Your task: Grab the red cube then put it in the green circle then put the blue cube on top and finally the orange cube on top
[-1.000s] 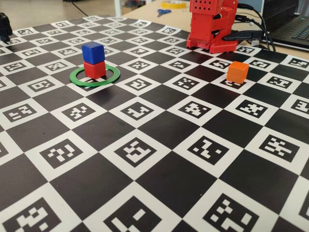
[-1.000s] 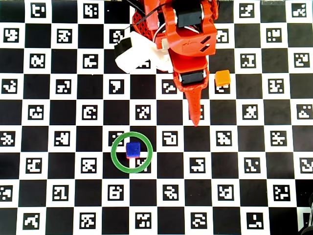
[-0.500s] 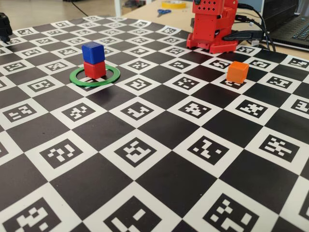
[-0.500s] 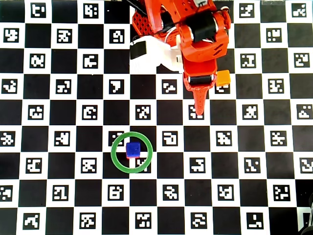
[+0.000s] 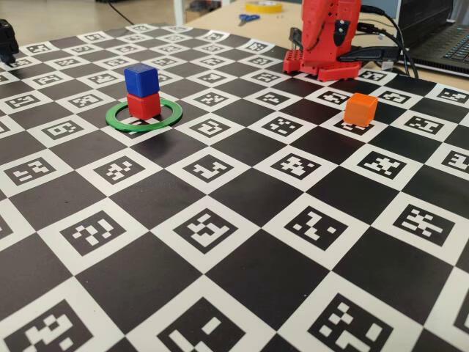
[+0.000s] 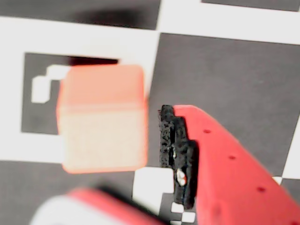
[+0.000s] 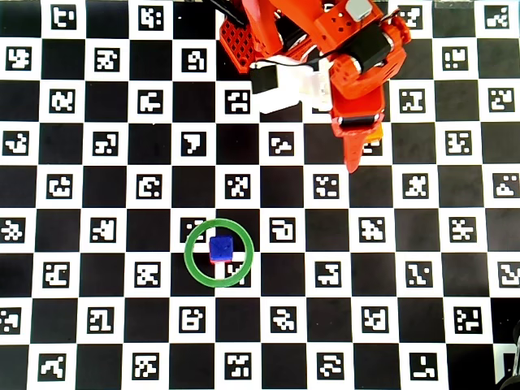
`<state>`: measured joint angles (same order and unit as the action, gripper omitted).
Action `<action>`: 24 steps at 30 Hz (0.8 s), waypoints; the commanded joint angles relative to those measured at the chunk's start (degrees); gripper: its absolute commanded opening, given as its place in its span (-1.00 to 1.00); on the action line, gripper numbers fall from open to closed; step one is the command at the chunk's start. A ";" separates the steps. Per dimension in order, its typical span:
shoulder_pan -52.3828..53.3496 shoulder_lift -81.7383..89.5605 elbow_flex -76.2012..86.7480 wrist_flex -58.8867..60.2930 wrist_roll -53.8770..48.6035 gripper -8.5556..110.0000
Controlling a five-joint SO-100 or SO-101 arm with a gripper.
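The blue cube [image 5: 141,78] sits on the red cube [image 5: 143,105] inside the green circle [image 5: 143,116]. The orange cube [image 5: 360,108] rests alone on the checkered bench [image 5: 242,242] — well apart from that stack. In the wrist view the end effector [image 6: 140,187] hangs just beside it, empty, its fingers apart — one padded finger [image 6: 180,157] close to the cube's side.

You are looking at a robotics lab or office workspace. Your bench [image 5: 242,198] is covered by a black-and-white checkerboard of printed calibration markers. Behind it sit a laptop [image 5: 447,40] with dark cables [image 5: 388,33], a pair of blue-handled scissors [image 5: 248,17] and a yellow tape roll [image 5: 265,6] on a pale wooden desk [image 5: 220,16].
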<state>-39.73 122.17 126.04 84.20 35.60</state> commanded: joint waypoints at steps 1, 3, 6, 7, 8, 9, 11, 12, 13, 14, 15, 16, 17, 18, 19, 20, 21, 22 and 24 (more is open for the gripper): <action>-2.99 -0.79 0.09 -2.02 3.96 -0.01; -4.66 -1.58 1.14 -4.48 5.80 -0.03; -7.56 -2.99 2.55 -8.35 8.44 -0.03; -8.53 -3.52 2.81 -9.32 8.88 -0.03; -9.58 -4.04 3.25 -10.37 9.32 -0.03; -10.46 -4.39 3.69 -11.25 9.49 -0.03; -11.51 -4.83 4.75 -13.36 9.58 -0.03; -11.87 -5.01 5.27 -14.50 9.40 -0.03; -12.04 -5.19 5.89 -15.64 9.40 -0.03; -12.22 -5.45 6.33 -16.61 9.40 -0.04; -12.48 -5.71 6.77 -17.49 9.58 -0.04; -12.92 -5.98 7.21 -18.46 9.67 -0.04; -13.18 -6.15 7.82 -19.51 9.76 -0.05; -13.45 -6.15 8.53 -20.57 9.76 -0.05; -13.54 -6.24 9.05 -21.62 9.76 -0.05; -13.54 -6.33 9.76 -22.68 9.49 -0.06; -13.54 -6.50 10.20 -23.47 9.32 -0.06; -13.54 -6.77 10.55 -24.08 9.32 -0.07; -13.54 -7.03 11.43 -25.58 8.96 -0.07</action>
<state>-52.91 114.87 137.46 60.64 44.74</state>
